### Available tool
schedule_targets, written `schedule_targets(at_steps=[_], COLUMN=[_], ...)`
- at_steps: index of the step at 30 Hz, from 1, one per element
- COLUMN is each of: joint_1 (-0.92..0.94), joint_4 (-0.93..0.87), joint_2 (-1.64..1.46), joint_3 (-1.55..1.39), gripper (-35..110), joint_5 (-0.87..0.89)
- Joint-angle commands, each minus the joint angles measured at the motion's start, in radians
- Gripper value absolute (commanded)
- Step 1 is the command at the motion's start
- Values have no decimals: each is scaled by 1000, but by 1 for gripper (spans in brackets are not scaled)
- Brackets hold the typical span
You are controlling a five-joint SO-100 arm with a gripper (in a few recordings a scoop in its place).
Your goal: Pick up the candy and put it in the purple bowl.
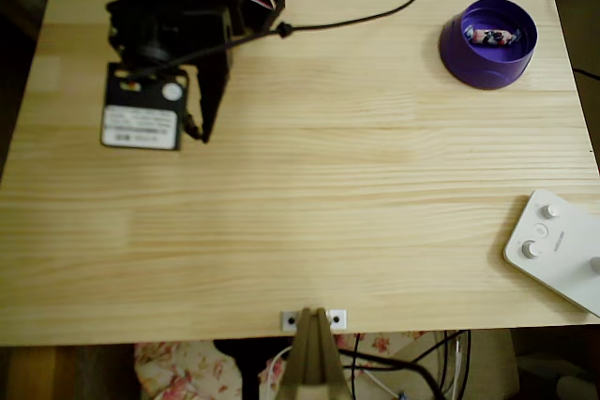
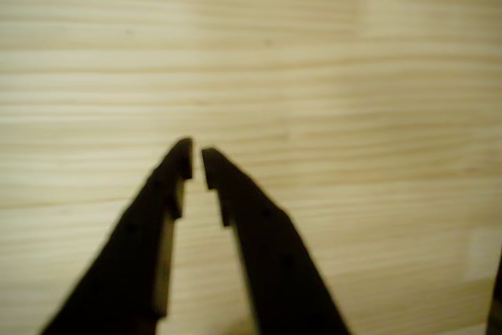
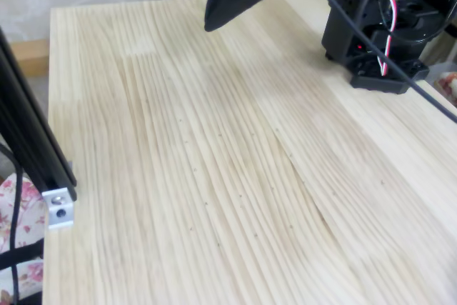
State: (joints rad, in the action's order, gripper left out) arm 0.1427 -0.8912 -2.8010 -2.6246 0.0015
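Note:
The purple bowl [image 1: 488, 44] stands at the far right corner of the wooden table in the overhead view. Inside it lies the candy [image 1: 493, 37], a small wrapped sweet with a pink and dark middle. My black gripper [image 1: 202, 136] hangs over the table's far left part, well away from the bowl. In the wrist view the gripper [image 2: 196, 158] has its fingertips almost touching, with nothing between them and bare wood below. In the fixed view the gripper [image 3: 209, 26] points down above the table's far edge.
A white button box [image 1: 561, 248] lies at the table's near right edge. A black cable [image 1: 356, 18] runs from the arm toward the top right. The arm's base [image 3: 378, 30] sits at the far side. A metal bracket [image 1: 314, 319] is clamped to the front edge.

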Motion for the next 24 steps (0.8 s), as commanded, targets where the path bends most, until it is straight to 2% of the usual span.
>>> schedule_targets(at_steps=[1, 11, 24], joint_1=[54, 81, 107], joint_4=[26, -143, -152], joint_2=[-153, -485, -499], joint_3=[-95, -308, -388], gripper=[-1, -1, -1], joint_5=[-20, -21, 12])
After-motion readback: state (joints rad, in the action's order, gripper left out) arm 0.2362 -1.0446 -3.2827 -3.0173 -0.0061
